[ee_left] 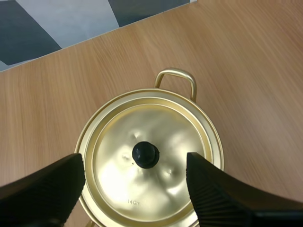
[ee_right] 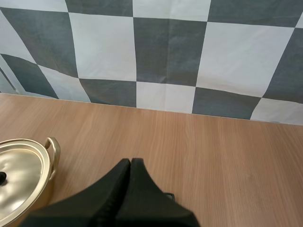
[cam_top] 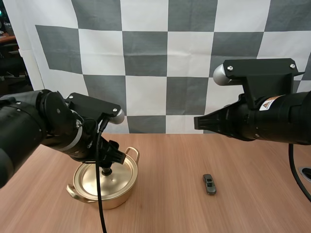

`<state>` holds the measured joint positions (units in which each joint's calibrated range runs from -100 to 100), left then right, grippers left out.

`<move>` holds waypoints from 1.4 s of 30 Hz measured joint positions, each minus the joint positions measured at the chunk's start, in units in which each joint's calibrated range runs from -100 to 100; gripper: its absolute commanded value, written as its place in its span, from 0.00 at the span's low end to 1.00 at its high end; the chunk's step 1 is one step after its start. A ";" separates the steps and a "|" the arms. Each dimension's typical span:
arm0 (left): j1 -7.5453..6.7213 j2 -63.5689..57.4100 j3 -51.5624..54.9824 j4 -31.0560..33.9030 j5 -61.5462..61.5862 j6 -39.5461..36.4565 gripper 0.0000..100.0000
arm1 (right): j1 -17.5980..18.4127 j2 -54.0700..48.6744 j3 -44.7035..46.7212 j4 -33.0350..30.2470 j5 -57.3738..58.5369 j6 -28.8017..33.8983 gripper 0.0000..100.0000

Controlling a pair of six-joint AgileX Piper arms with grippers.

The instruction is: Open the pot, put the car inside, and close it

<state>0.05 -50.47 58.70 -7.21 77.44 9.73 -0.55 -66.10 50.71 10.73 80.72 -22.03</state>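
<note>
Hovering over the shiny gold metal pot (cam_top: 108, 195), my left gripper (ee_left: 135, 164) had its fingers spread either side of the black knob (ee_left: 145, 155) without touching it. By my judgement nothing was done yet: the round gold lid (ee_left: 163, 130) was on, and the small grey toy car (cam_top: 209, 184) lay below my right gripper (ee_right: 131, 162), whose fingers were pressed together.

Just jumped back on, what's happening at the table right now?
The left gripper hangs open over the gold pot, its fingers either side of the black knob on the lid, not closed on it. The lid is on. The small grey toy car lies untouched on the table, right of the pot. The right gripper is shut on nothing, above the table.
</note>
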 measured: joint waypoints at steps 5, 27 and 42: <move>0.00 5.25 0.00 -1.49 -2.96 0.00 1.00 | 0.00 0.00 0.00 0.00 1.78 0.00 0.00; 0.00 20.64 0.00 -1.58 -9.22 0.00 1.00 | 0.00 0.00 0.00 0.00 7.54 0.00 0.00; 0.00 24.54 0.00 -1.74 -12.31 1.29 1.00 | 0.00 0.00 0.00 0.00 9.62 0.00 0.00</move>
<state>0.05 -25.93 58.70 -8.95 65.12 11.02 -0.55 -66.10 50.71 10.73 90.34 -22.03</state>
